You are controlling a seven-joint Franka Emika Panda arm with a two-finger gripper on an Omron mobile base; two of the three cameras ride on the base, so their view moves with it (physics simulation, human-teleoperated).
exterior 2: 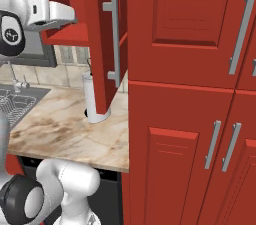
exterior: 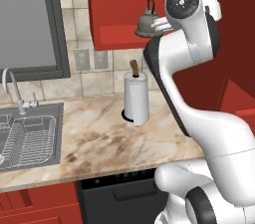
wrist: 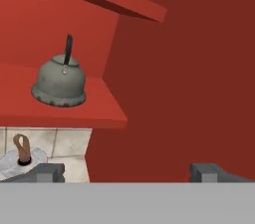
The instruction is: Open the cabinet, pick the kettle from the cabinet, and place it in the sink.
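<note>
The arm rises from the lower right of the left base view, elbow bent, wrist raised beside the open cabinet. In the hand view the gripper sits at the bottom edge, jaws wide apart and holding nothing. The kettle stands on the cabinet shelf, upper left of that frame; in the left base view the arm hides part of it. The sink is cut off at the left edge. The paper-towel roll stands on the counter.

Pretty clearly a home kitchen: marble-look counter with a steel sink and faucet at its left end, tiled backsplash behind it, red cabinets above and beside, paper-towel roll on top.
</note>
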